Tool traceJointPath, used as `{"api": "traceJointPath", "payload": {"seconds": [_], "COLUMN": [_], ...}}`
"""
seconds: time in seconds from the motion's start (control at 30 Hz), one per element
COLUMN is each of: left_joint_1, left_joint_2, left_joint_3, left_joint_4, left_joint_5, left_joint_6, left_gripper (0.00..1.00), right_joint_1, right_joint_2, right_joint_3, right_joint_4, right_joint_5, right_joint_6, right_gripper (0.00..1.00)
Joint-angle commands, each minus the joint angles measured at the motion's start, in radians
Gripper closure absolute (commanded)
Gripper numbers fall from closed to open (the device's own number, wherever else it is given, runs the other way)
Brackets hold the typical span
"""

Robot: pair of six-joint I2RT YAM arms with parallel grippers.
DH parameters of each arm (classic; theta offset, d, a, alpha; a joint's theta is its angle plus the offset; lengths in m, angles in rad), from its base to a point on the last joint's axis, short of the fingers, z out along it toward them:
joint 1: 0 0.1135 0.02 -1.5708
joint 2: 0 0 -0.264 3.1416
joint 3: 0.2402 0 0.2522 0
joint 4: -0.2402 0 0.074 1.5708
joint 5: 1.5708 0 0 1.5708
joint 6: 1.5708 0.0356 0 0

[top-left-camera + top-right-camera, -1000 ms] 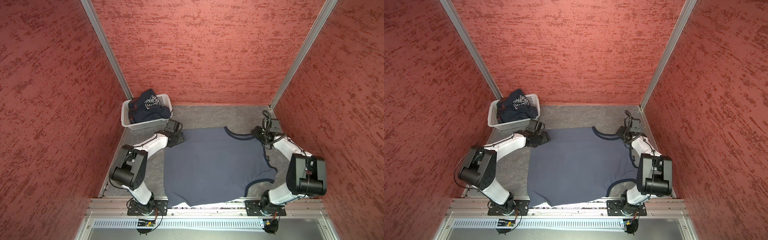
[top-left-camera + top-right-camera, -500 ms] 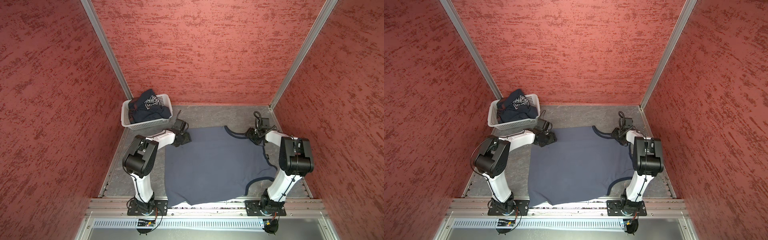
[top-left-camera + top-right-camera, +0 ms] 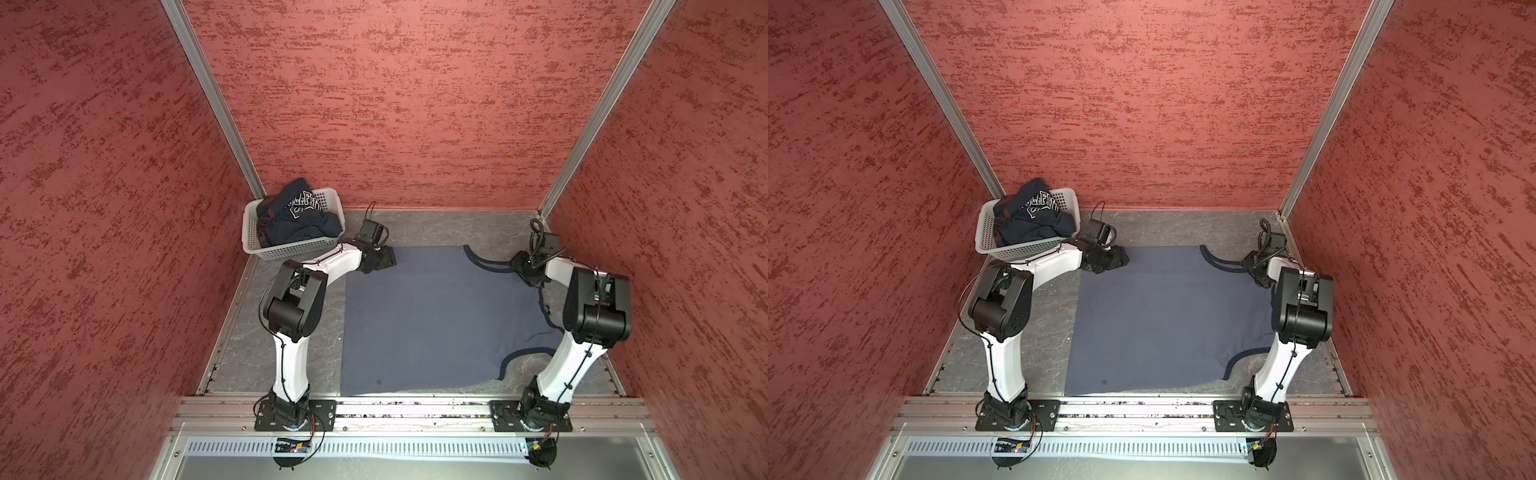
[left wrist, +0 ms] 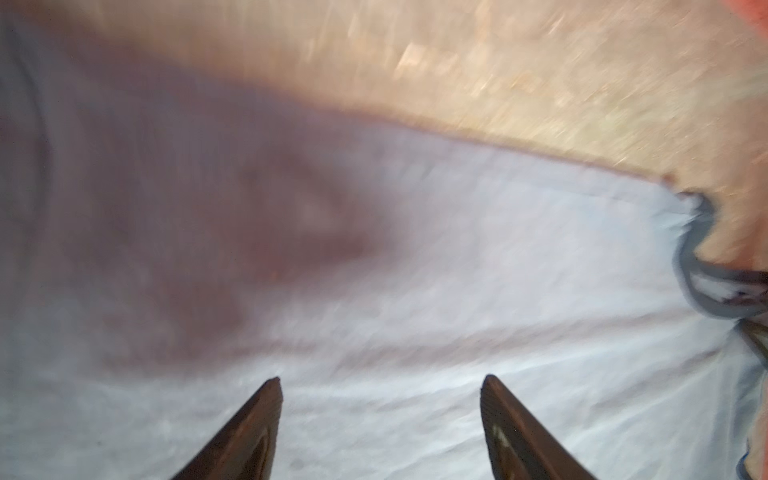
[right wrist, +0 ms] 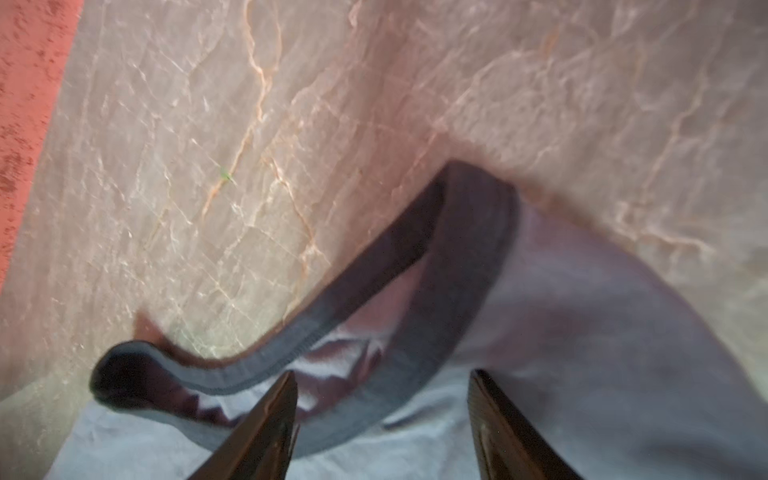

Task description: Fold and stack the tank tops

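Note:
A slate grey-blue tank top (image 3: 436, 320) (image 3: 1163, 324) with navy trim lies spread flat on the table in both top views. My left gripper (image 3: 384, 259) (image 3: 1117, 262) hovers at its far left corner. In the left wrist view the left gripper (image 4: 380, 380) is open over plain cloth (image 4: 457, 291). My right gripper (image 3: 524, 269) (image 3: 1253, 270) is at the far right strap. In the right wrist view it (image 5: 382, 374) stands open above the navy-trimmed strap (image 5: 457, 270). A dark navy tank top (image 3: 297, 216) (image 3: 1034, 216) with white lettering is bunched in the basket.
The white perforated basket (image 3: 286, 249) (image 3: 1021, 251) stands in the far left corner, just behind my left forearm. Red walls close in three sides. Bare marbled table (image 5: 291, 124) shows beyond the shirt's far edge. A metal rail (image 3: 415, 405) runs along the near edge.
My left gripper has moved right onto the shirt's far left corner. Both elbows have swung up and inward. The right gripper stays by the far right strap.

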Motion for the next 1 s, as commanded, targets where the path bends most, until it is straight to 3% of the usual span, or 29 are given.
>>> {"api": "traceJointPath", "payload": {"seconds": [0.0,0.27,0.67,0.8,0.97], "left_joint_1": [0.023,0.079,0.109,0.115,0.118], "left_joint_2": [0.002,0.060,0.105,0.121,0.148], "left_joint_3": [0.118,0.271,0.341,0.356,0.386], "left_joint_4": [-0.114,-0.193,-0.217,-0.220,-0.233], "left_joint_5": [-0.112,-0.181,-0.213,-0.209,-0.209], "left_joint_6": [0.061,0.075,0.079,0.077,0.074], "left_gripper": [0.24,0.24,0.24,0.24,0.23], "right_joint_1": [0.051,0.241,0.328,0.329,0.328], "right_joint_2": [-0.089,0.091,0.352,0.377,0.356], "right_joint_3": [0.046,0.288,0.567,0.586,0.569], "right_joint_4": [-0.025,-0.121,-0.232,-0.241,-0.246], "right_joint_5": [0.012,-0.037,-0.045,-0.038,0.024], "right_joint_6": [-0.054,-0.163,-0.172,-0.171,-0.179], "right_gripper": [0.33,0.34,0.44,0.59,0.89]}}
